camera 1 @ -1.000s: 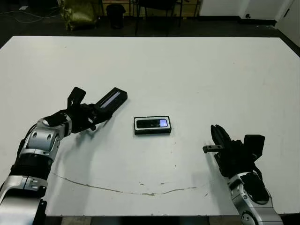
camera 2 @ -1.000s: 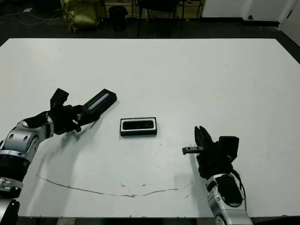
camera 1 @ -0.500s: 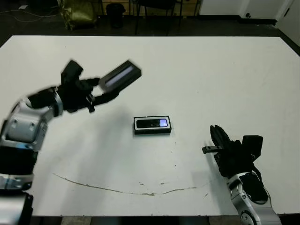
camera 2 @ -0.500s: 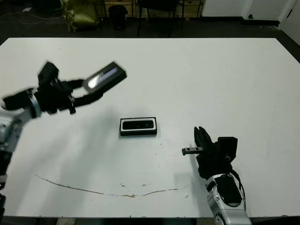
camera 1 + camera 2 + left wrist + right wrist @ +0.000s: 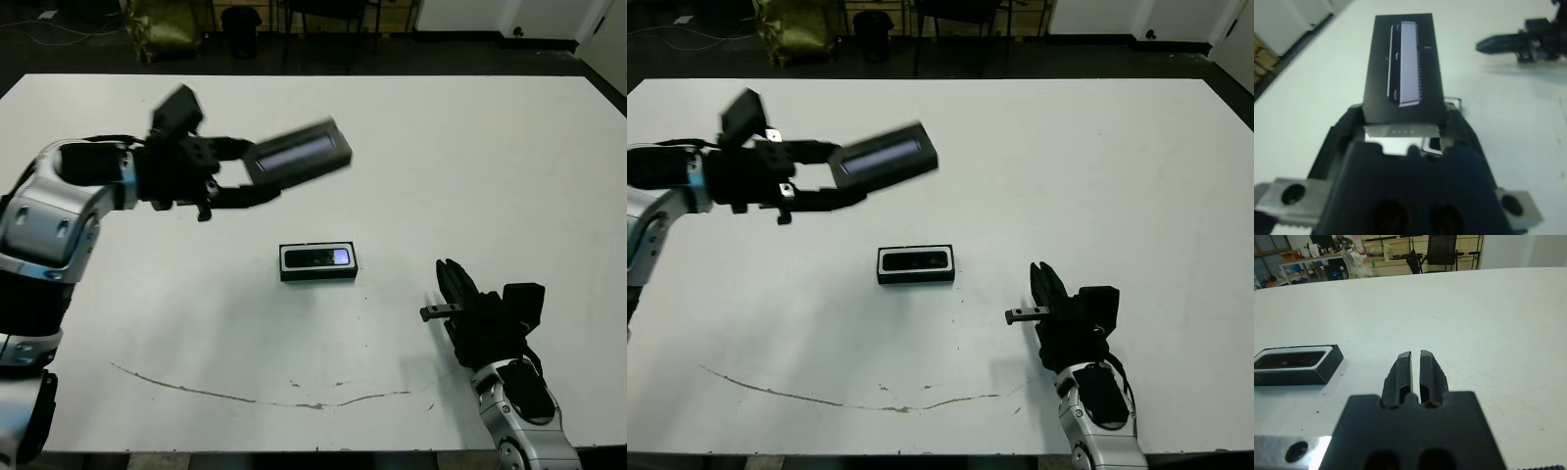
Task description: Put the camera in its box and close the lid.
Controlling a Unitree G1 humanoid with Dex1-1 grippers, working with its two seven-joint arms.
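I count one lid [image 5: 299,154], clamped in my left gripper [image 5: 238,171]. One box [image 5: 318,262] sits below and beyond that gripper, with one camera [image 5: 319,258] lying inside it. My grippers number two; the right gripper [image 5: 453,290], pressed together, holds nothing.

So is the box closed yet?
No. The box lies open with the camera inside; the left pincer holds the lid above the table.

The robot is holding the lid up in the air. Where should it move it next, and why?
Probably carry the lid toward the robot's right and down over the box. The left gripper holds it in the air, off to the box's left, and the camera already lies inside the white lining, so covering it seems all that remains.
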